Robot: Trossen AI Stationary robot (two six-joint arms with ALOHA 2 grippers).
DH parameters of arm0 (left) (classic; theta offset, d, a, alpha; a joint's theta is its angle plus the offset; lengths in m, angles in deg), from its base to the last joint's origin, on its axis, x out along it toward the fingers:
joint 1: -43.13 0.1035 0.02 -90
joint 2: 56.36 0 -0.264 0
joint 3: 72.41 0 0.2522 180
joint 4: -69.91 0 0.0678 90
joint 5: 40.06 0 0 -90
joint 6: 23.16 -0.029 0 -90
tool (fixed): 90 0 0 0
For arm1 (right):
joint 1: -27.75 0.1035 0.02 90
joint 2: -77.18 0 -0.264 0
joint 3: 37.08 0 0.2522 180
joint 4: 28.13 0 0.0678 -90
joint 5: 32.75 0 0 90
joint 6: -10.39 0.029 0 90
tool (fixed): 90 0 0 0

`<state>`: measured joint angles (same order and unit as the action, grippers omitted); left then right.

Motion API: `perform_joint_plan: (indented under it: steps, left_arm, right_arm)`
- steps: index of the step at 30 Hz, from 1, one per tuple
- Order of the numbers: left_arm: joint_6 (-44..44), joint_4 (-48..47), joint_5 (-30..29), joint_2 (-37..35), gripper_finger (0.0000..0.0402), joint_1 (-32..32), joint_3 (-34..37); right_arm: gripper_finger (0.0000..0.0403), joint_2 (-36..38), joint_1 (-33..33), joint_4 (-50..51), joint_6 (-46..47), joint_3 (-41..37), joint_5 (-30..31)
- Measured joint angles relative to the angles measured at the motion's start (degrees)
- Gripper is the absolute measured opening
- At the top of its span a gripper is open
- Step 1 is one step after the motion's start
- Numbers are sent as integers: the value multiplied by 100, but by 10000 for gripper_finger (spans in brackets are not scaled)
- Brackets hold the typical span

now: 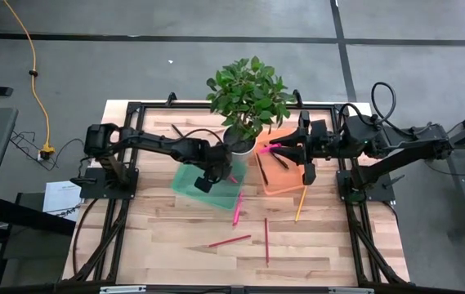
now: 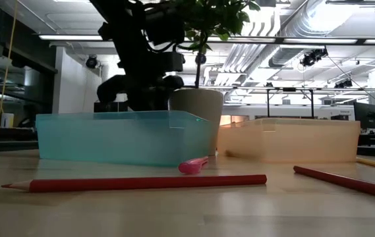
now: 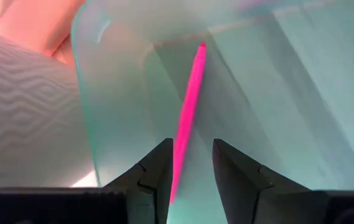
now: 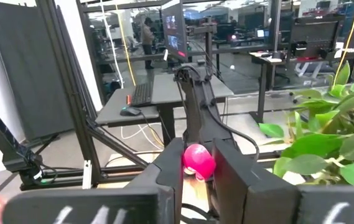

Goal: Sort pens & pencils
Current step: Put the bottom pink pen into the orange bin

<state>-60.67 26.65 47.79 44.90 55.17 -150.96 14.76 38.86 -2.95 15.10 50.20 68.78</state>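
Overhead, the left end effector (image 3: 190, 163) hangs open above a bright pink pen (image 3: 189, 106) in the teal bin (image 1: 190, 184), while the right end effector (image 4: 196, 163) grips another pink pen (image 4: 198, 160).

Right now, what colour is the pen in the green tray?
Bright pink. The pen in the green tray shows best in the left wrist view.

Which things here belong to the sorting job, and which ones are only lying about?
Job: pink pen in green bin; pink pen in right tool; orange bin; red pencils; yellow pencil.
Lying about: potted plant; paper.
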Motion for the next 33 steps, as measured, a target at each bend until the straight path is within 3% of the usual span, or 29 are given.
perform_joint_plan:
  steps: [8, 19, 26, 33]
  left_arm:
    - [-303, 51, 84, 93, 101, -1, -14]
    - [-267, -82, 636, 395, 101, -16, 24]
    - [-169, 93, 470, 670, 101, -31, 21]
    - [-166, 357, 333, 499, 101, -171, 1]
  right_arm:
    - [51, 0, 0, 0, 0, -1, 0]
    - [51, 13, -66, 28, -16, 0, -2]
    - [51, 37, -66, 63, -17, 0, -2]
    - [51, 37, -123, 158, -2, 0, -9]
